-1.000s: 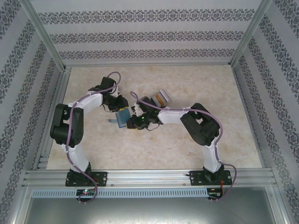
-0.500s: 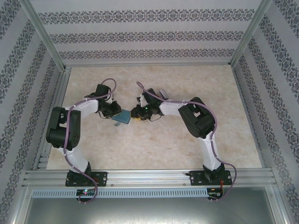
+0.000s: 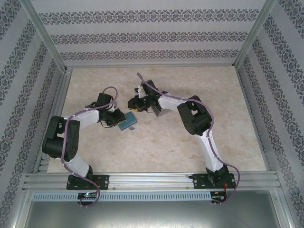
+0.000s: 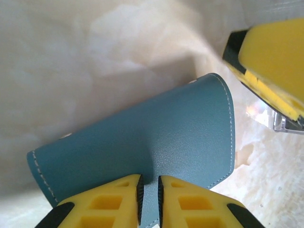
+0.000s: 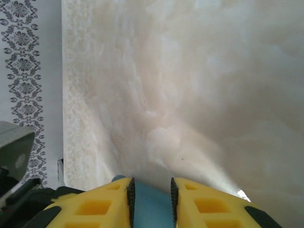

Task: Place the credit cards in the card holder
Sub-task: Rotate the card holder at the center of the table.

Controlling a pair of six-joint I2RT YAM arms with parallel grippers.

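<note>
At the edge of the card holder (image 4: 156,137), your left gripper (image 4: 149,185) holds parted fingers over its teal cover. Just beside it, your right gripper (image 5: 151,190) shows teal between parted fingers, and you cannot tell whether they grip it.

card holder (image 4: 142,142): near edge hidden behind left jaws | teal patch (image 5: 151,206) between right jaws: cut off below, cannot tell what it is | clear tray (image 3: 163,112): mostly under right arm (image 3: 190,114), contents too small to tell
</note>
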